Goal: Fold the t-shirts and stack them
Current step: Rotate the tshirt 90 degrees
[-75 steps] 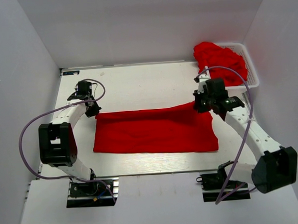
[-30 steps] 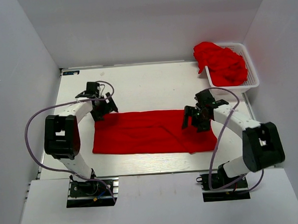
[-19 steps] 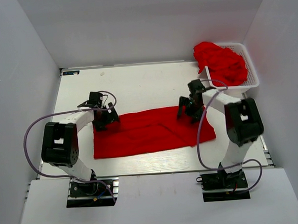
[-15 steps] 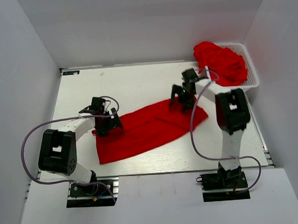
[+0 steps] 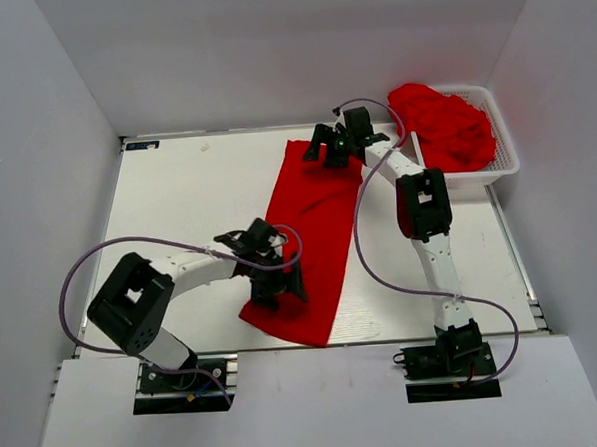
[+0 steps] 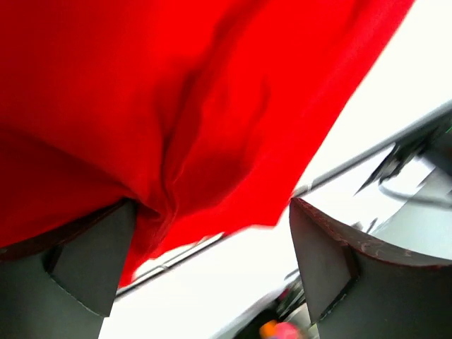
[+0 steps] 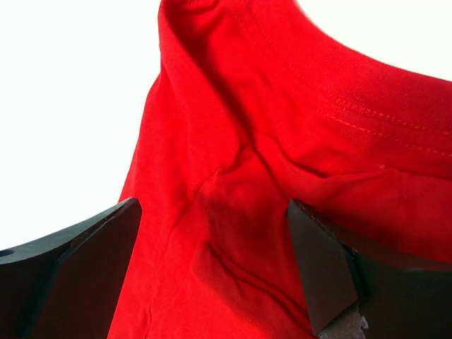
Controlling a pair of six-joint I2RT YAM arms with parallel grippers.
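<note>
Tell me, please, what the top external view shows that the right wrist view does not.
Only the top external view shows the whole red t-shirt lying as a long strip, the left gripper at its near end, and the white basket holding a heap of red cloth. Only the right wrist view shows the stitched seam and the creases between the open fingers. Both show the right gripper at the shirt's far end.
</note>
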